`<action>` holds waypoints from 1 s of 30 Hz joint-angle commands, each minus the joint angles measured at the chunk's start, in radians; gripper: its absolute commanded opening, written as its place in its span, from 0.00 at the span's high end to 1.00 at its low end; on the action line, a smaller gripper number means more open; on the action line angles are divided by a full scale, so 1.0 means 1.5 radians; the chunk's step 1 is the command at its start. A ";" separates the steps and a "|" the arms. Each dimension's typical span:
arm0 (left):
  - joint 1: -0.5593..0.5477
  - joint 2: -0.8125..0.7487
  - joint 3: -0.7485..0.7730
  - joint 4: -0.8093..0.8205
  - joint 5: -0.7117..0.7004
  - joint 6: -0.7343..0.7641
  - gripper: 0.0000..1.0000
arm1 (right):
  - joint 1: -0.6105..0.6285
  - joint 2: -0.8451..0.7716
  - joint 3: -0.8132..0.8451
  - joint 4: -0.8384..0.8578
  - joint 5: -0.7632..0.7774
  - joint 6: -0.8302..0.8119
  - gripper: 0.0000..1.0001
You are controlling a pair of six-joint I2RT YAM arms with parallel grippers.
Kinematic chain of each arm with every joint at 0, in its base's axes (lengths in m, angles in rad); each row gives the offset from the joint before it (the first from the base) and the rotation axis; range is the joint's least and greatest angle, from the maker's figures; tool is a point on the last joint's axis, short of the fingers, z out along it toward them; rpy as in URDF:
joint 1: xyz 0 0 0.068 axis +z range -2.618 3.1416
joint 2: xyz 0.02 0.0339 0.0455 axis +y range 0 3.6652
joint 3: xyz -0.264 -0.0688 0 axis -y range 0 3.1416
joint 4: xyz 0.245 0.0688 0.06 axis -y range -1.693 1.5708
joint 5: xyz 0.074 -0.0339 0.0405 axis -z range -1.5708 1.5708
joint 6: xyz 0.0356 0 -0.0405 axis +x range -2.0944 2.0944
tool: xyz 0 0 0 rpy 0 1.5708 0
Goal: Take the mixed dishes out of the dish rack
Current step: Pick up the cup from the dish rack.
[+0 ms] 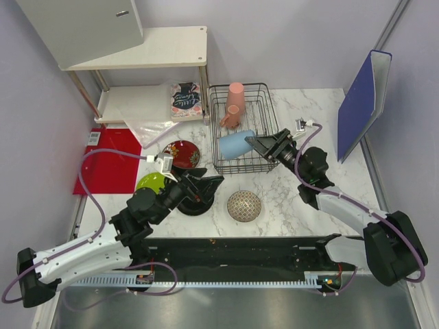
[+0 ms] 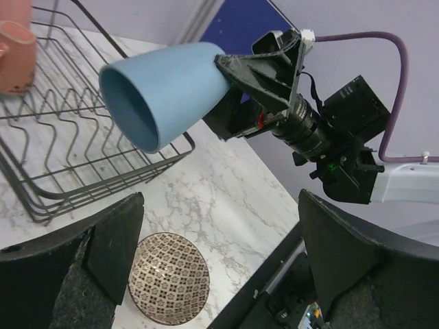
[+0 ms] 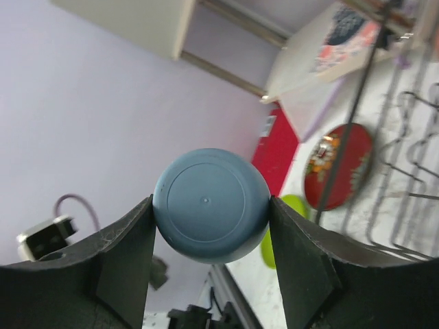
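Right gripper clamped on one light-blue tapered cup, left gripper spread open, two pink cups in black wire rack.

The bench has a white top with grey veins, like marble. Behind it and on both sides stand plain walls of a pale lilac colour, evenly lit and without strong shadows. In the far left corner stands a white shelf on thin metal legs, with a lower board under the top one. Above it a grey panel with a small metal handle is seen tilted. A dark blue board leans against the right wall. A red sheet lies flat at the left edge of the bench. Along the near edge runs a black rail, and in front of it lies a grey metal surface.
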 commanded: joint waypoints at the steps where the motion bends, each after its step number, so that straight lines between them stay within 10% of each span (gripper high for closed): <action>1: 0.006 0.032 0.009 0.105 0.076 -0.030 0.01 | 0.024 -0.073 -0.030 0.173 -0.034 0.053 1.00; 20: 0.011 0.058 0.016 0.162 0.099 -0.056 0.21 | 0.117 -0.148 -0.114 0.138 -0.013 -0.004 1.00; 28: 0.011 0.093 0.013 0.175 0.146 -0.074 0.60 | 0.127 -0.140 -0.113 0.142 -0.017 -0.010 1.00; 30: 0.011 0.093 0.013 0.169 0.145 -0.074 0.86 | 0.127 -0.140 -0.112 0.132 -0.016 -0.016 1.00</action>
